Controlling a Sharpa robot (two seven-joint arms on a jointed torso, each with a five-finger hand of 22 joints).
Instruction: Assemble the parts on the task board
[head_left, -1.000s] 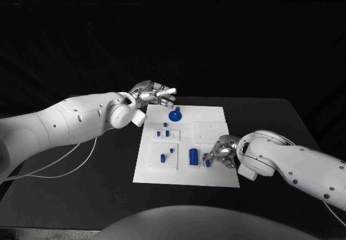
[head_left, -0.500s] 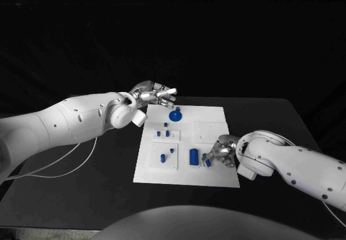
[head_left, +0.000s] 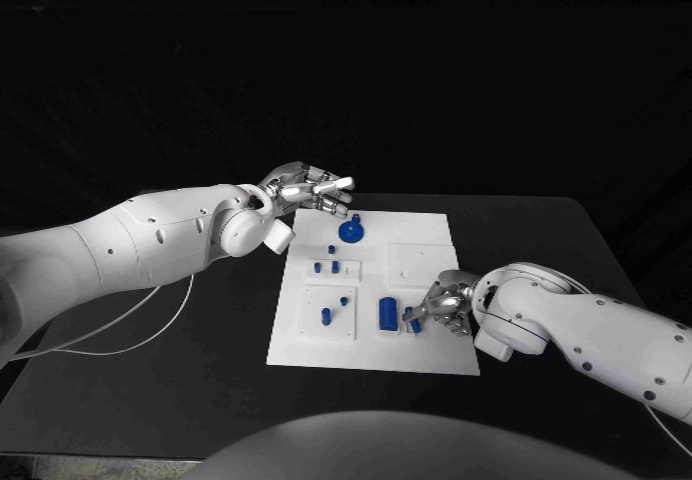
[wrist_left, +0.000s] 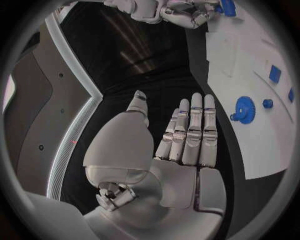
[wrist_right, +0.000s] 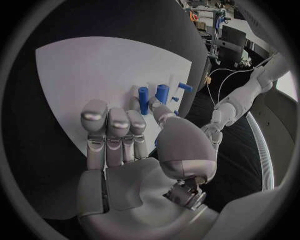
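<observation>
From the head view, my right hand (head_left: 444, 305) sits low over the near right part of the board (head_left: 418, 355), its fingers (head_left: 428, 312) curled down around a small blue part (head_left: 415, 325), just beside the taller blue block (head_left: 388, 313). I cannot tell from here whether the part is truly pinched or only touched. My left hand (head_left: 306, 188) hovers off the board's far left corner, fingers apart, holding nothing, with the blue gear (head_left: 351, 232) near it. More small blue parts lie on the left side of the board.

In the left wrist view the left hand (wrist_left: 181, 150) is flat, its fingers (wrist_left: 190, 125) straight and side by side, palm bare. The gear (wrist_left: 243, 107) lies on the board (wrist_left: 262, 145) to the right of the fingers. My worry here is small: a careless sweep could knock the gear.

In the right wrist view the right hand (wrist_right: 134, 150) hangs over the board (wrist_right: 81, 75), with blue pegs (wrist_right: 144, 100) just beyond the fingertips. I cannot confirm a firm grip. The main risk, as I judge it: a weak pinch lets the part slip or tilt, or the knuckles bump the block beside it. A tilted part could jam in its seat, and a hard push could shift the board on the desk (head_left: 173, 350).
</observation>
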